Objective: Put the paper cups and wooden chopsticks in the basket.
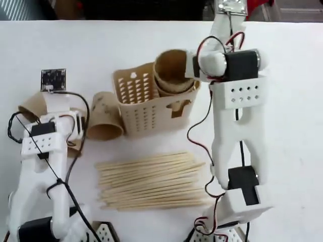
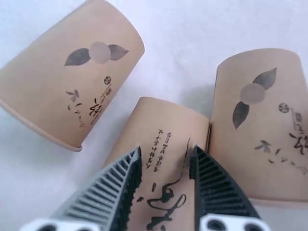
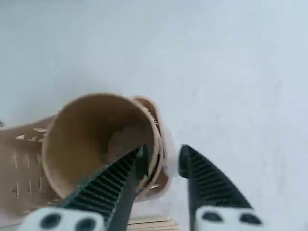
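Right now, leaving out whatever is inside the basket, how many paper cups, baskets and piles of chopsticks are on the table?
Paper cups outside the basket: 3
Basket: 1
Pile of chopsticks: 1
Total: 5

Beige perforated basket, upright at table centre; nested tan paper cups standing slightly tilted in its right end; one cup on its side against the basket's left wall; two printed cups on their sides farther left, close together; pale wooden chopsticks in a loose, roughly parallel heap near the basket's front.
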Controlling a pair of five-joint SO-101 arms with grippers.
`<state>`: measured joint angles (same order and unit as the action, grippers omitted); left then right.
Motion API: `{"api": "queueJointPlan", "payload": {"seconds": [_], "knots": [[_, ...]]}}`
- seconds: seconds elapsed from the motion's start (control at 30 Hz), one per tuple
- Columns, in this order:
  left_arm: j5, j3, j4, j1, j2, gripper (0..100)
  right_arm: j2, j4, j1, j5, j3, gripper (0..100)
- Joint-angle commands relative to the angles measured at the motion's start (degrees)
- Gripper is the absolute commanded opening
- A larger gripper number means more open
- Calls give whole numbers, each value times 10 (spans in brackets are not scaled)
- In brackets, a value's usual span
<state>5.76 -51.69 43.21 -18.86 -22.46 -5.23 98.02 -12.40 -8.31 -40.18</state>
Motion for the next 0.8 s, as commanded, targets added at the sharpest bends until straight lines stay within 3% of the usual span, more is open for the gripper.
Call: {"api": "queueJointPlan", "payload": {"seconds": [0.0,0.1,0.2,0.4,0.5,0.67,0.77], "knots": [[-3,-24,-1,11,12,173,26,0,-2,9,-2,260],[-3,-33,-9,11,11,174,42,0,0,9,-1,300],[-3,-34,-15,11,11,173,86,2,1,9,3,280],[-3,-34,-15,10,11,173,231,5,2,36,65,22],[-3,-34,-15,9,11,174,324,4,2,143,198,29],[-3,-31,-10,8,7,177,506,-36,3,167,502,17],[25,-11,21,7,6,177,619,-116,15,257,685,17]]}}
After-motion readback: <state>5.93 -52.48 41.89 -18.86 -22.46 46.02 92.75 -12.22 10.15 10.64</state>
